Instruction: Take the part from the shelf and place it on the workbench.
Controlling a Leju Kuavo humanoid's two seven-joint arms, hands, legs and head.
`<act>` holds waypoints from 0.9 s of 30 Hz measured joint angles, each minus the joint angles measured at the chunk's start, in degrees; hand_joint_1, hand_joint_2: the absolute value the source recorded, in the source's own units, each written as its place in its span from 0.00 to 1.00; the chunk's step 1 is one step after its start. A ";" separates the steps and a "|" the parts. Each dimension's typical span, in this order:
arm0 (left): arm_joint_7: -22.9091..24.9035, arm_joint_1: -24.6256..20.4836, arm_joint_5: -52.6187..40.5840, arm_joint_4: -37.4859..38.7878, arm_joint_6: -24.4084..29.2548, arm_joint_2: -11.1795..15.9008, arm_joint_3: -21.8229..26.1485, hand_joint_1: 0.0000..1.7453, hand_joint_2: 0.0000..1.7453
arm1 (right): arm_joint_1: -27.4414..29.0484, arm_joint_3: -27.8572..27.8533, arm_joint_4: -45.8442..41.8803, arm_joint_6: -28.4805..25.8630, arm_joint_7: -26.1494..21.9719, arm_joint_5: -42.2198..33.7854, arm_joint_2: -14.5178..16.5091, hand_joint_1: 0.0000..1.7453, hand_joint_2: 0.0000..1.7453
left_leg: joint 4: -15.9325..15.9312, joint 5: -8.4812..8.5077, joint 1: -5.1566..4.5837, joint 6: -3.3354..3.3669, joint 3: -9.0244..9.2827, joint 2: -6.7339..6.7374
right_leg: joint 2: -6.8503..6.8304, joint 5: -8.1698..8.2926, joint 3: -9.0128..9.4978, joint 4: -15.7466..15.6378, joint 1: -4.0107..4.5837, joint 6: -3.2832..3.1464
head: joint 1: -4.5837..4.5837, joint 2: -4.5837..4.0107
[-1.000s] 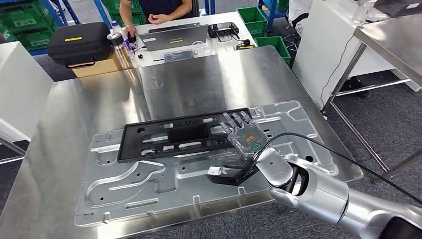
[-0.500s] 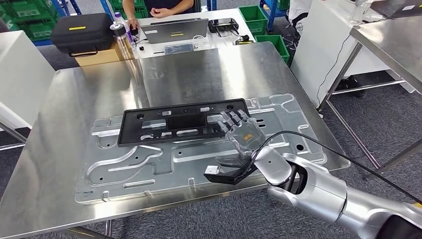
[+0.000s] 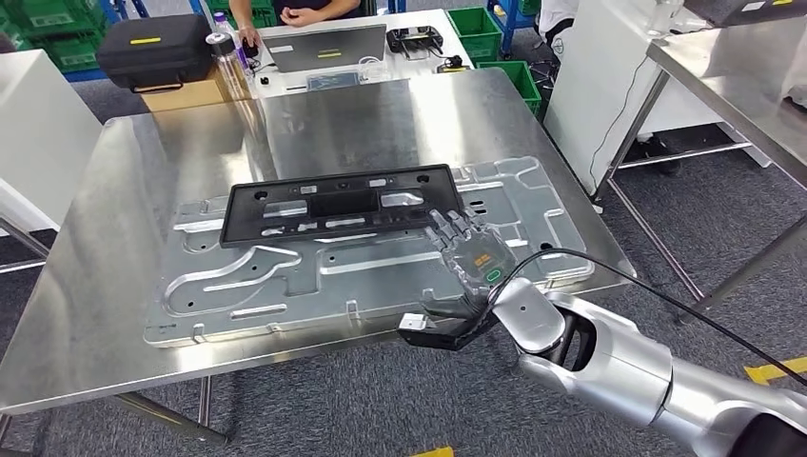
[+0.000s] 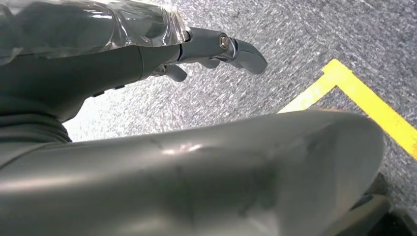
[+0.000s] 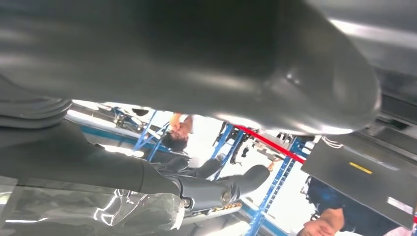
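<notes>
The long black plastic frame with rectangular cut-outs (image 3: 338, 207) lies flat on the large stamped silver metal panel (image 3: 285, 286), which rests on the steel workbench (image 3: 124, 190). The right hand (image 3: 473, 267) hovers just near-right of the frame, fingers spread and holding nothing (palm down). The left hand (image 4: 123, 54) hangs over grey carpet, fingers loosely extended and empty.

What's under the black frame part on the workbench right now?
The black frame part lies on a stamped metal panel, which rests on the workbench. Panel shows through its slots; the rest beneath is covered.
</notes>
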 joint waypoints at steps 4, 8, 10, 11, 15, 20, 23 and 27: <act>0.01 0.16 0.00 0.00 0.30 -0.31 -0.01 0.00 0.00 | -0.03 0.02 -0.19 0.10 0.03 -0.21 -0.14 0.00 0.00 | 12.23 -10.14 0.74 -1.61 -3.71 -0.12 | -0.18 2.47 -2.93 -0.01 -0.14 -1.42 | -0.08 0.00; 0.01 0.06 0.02 0.00 0.31 -0.48 0.00 0.00 0.00 | 0.02 0.04 -0.37 0.10 0.03 -0.37 -0.19 0.00 0.00 | 14.57 -9.19 0.90 -1.51 -0.39 -0.13 | -0.13 4.90 -6.05 0.04 -0.09 -1.15 | -0.08 0.00; 0.01 -0.10 0.02 0.00 0.32 -0.49 0.00 0.00 0.00 | -0.02 -0.03 -0.64 0.09 0.04 -0.37 -0.24 0.00 0.00 | 5.40 -7.79 0.61 -0.64 6.20 -0.18 | -0.13 5.98 -7.09 0.05 -0.01 -0.78 | -0.08 0.01; 0.01 -0.21 0.04 0.00 0.32 -0.50 0.00 0.00 0.00 | -0.05 -0.07 -0.78 0.02 0.08 -0.45 -0.28 0.00 0.00 | 1.50 -7.91 0.41 -0.27 8.72 -0.23 | -0.17 6.51 -7.37 -0.05 0.01 -0.51 | -0.05 0.01; 0.00 -0.30 0.19 0.00 0.44 -0.62 0.00 0.00 0.00 | 0.53 -0.35 -0.98 -1.73 0.77 -2.90 -0.37 0.00 0.00 | -2.53 -6.96 0.11 0.80 9.71 -0.20 | -0.18 7.81 -8.12 -0.45 -0.16 0.87 | -0.02 0.00; -0.40 -0.23 0.70 0.00 0.50 -1.01 0.00 0.00 0.00 | 6.16 -2.89 -0.91 -13.46 1.16 -12.46 -0.33 0.00 0.00 | -2.90 -3.35 0.21 2.03 6.17 -0.12 | -0.02 -3.67 -12.01 14.18 -0.11 1.60 | 0.24 0.00; -0.72 -0.12 1.23 0.00 0.60 -1.14 0.01 0.00 0.00 | 13.30 -5.94 0.57 -25.05 -1.04 -17.52 0.25 0.00 0.00 | -2.54 -1.64 0.17 1.88 3.77 -0.27 | -0.04 -0.95 -8.64 14.85 -0.14 1.73 | 0.25 0.00; -0.93 -0.13 1.36 0.00 0.74 -1.39 0.02 0.00 0.00 | 19.94 -9.20 3.66 -31.44 -3.43 -18.26 1.32 0.00 0.00 | -1.47 0.02 -0.16 0.97 1.58 -0.37 | -0.03 -0.66 1.93 -0.23 0.27 0.93 | 0.33 0.01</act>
